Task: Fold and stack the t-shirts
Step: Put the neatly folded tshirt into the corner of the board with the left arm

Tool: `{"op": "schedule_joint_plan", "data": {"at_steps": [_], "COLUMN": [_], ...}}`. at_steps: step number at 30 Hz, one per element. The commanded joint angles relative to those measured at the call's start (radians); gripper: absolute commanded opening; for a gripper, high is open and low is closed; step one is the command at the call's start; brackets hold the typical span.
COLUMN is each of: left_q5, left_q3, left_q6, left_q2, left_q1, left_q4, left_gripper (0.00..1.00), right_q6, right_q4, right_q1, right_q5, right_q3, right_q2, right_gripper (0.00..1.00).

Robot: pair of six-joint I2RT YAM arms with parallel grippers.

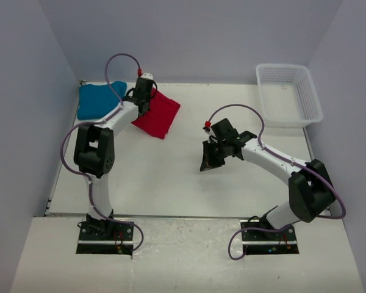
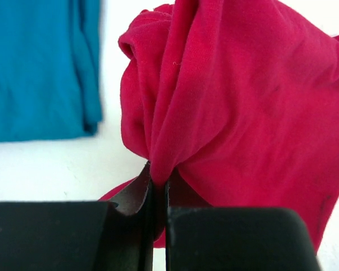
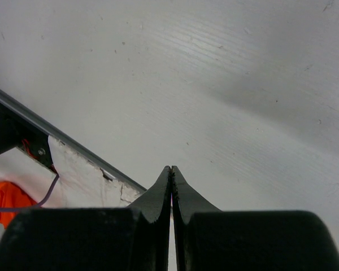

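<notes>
A folded teal-blue t-shirt (image 1: pixel 97 101) lies flat at the far left corner of the table; the left wrist view shows the teal-blue t-shirt (image 2: pixel 39 68) at the upper left. Just right of it lies the red t-shirt (image 1: pixel 160 116), a folded square whose left edge is bunched up. My left gripper (image 1: pixel 144 101) is shut on that bunched edge. In the left wrist view the red t-shirt (image 2: pixel 243 107) rises in a gathered fold out of my left gripper (image 2: pixel 159 180). My right gripper (image 1: pixel 208 162) hovers mid-table, shut and empty, seen in its wrist view as my right gripper (image 3: pixel 170 172) above bare table.
A white mesh basket (image 1: pixel 288 93) stands at the far right corner. The table (image 1: pixel 171 177) is white, with walls close on the left, back and right. The table's metal front edge (image 3: pixel 56 132) shows in the right wrist view.
</notes>
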Motion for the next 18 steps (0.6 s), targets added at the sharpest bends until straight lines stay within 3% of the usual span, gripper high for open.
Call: {"op": "schedule_joint_plan", "data": {"at_steps": [1, 9, 18], "left_q5": [-0.076, -0.12, -0.109], "left_q3": [0.116, 0.257, 0.49], "left_q6": [0.078, 0.17, 0.23], "left_q2": [0.033, 0.125, 0.243], "left_q1": [0.054, 0.097, 0.142], "left_q4": [0.056, 0.105, 0.036], "left_gripper": [0.0, 0.0, 0.0], "right_q6": [-0.02, -0.034, -0.033], "right_q4": [-0.025, -0.063, -0.074], "right_q1": [0.006, 0.004, 0.004], "right_q5": [0.001, 0.004, 0.016], "right_q3": [0.014, 0.075, 0.08], "right_q2": [0.005, 0.042, 0.079], "right_gripper": [0.0, 0.0, 0.0]}}
